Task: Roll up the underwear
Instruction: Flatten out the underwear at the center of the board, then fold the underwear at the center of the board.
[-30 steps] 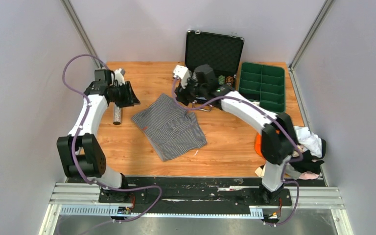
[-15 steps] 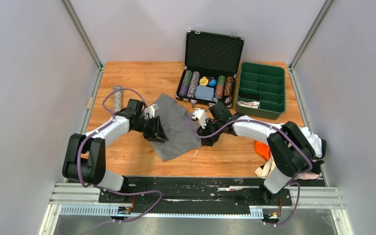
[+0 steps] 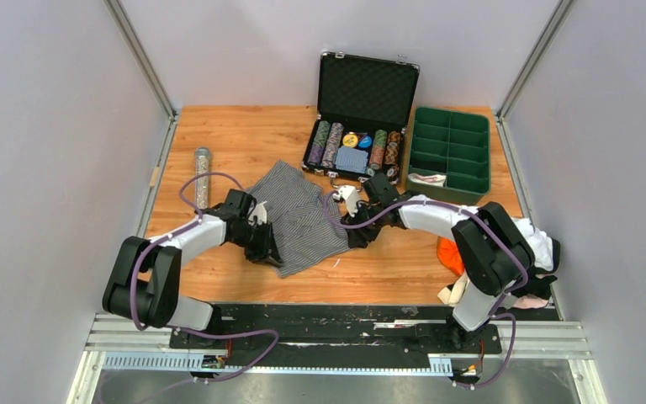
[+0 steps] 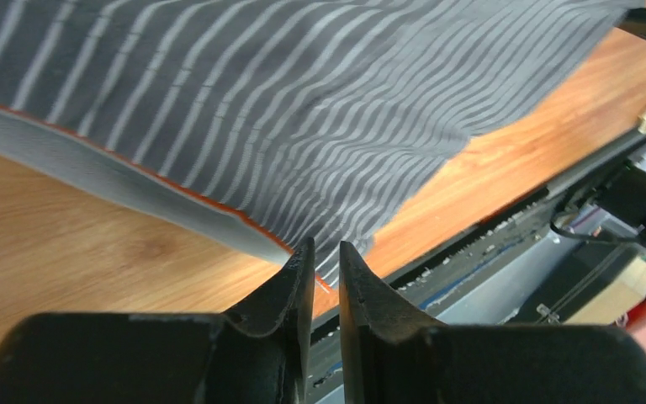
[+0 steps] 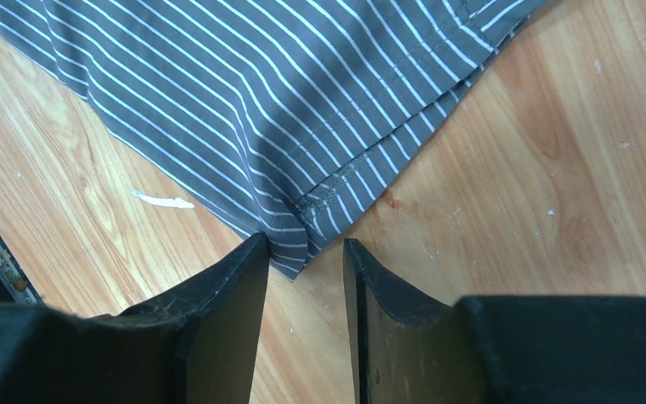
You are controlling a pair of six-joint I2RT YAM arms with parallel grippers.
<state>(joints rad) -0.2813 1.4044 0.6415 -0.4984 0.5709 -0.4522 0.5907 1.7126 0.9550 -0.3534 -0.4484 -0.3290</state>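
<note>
The grey-and-white pinstriped underwear [image 3: 299, 210] lies spread flat on the wooden table. My left gripper [image 3: 266, 245] is low at its near left edge. In the left wrist view the left gripper [image 4: 325, 244] stands open by a narrow gap at the grey waistband with orange trim [image 4: 135, 181], with nothing between the fingers. My right gripper [image 3: 355, 235] is at the cloth's near right corner. In the right wrist view the right gripper [image 5: 304, 244] is open and the hem corner [image 5: 303, 240] lies between the fingertips. More underwear, orange [image 3: 447, 252], white [image 3: 535, 239] and black [image 3: 547, 282], is piled at the right edge.
An open black case of poker chips [image 3: 355, 153] stands just behind the cloth. A green compartment tray [image 3: 463, 135] is at the back right. A clear tube [image 3: 201, 177] lies at the left. The table's near edge and metal rail [image 4: 505, 244] are close to the left gripper.
Both arms have swung from the back of the table down to the underwear: the left from beside the tube to its near left edge, the right from the case to its near right corner.
</note>
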